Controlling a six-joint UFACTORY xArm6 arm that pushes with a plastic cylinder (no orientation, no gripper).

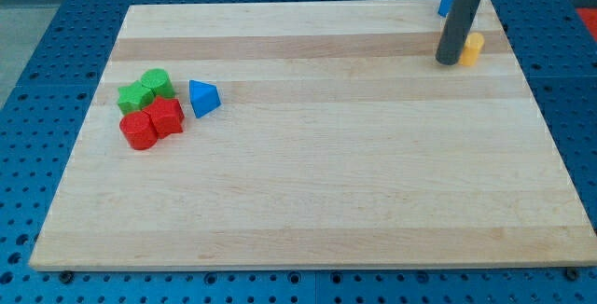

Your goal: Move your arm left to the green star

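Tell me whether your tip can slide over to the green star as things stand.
Not straight across. My tip is at the view's top right beside the yellow block; the green star lies far left, with the blue triangle and the green round block between. The blue triangle sits near the path's end.

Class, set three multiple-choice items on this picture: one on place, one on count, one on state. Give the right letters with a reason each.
1. Where is my tip?
A. top right of the board
B. bottom left
C. centre

2. How many red blocks are there?
A. one
B. two
C. four

3. Is my tip touching the green star?
A. yes, pressing it
B. no, far apart
C. it rests on top

Answers: 1 A, it stands beside the yellow block. 2 B, the red blocks sit together. 3 B, the star lies at the view's left.
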